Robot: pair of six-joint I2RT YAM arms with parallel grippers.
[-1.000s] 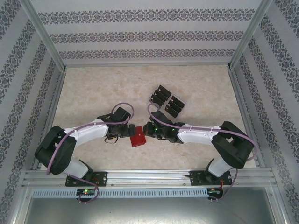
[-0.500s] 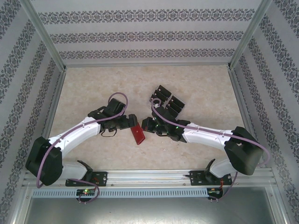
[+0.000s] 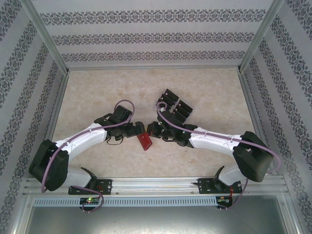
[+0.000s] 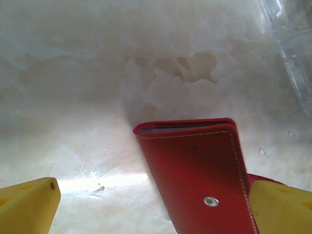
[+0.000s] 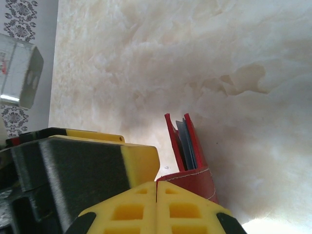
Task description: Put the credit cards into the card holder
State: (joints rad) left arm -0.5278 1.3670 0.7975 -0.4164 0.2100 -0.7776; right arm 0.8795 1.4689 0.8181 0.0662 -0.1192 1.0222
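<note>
- The card holder point(image 3: 145, 141) is held up over the middle of the desk point(image 3: 97, 92), between the two pincers, closed, with its snap stud facing the left wrist camera.
- It looks tipped up rather than flat. From the right wrist its two red leaves show edge-on, with grey lining between them.
- The left pincer point(image 4: 154, 207) is spread wide, one yellow finger on each side of the card holder, which lies against the right-hand finger point(image 4: 280, 207).
- The right pincer point(image 5: 156, 195) is pressed together and pinches the card holder by its near edge, holding it up off the desk.
- The credit cards point(image 3: 171, 103) sit in a clear rack point(image 4: 292, 44) just beyond, to the far right.
</note>
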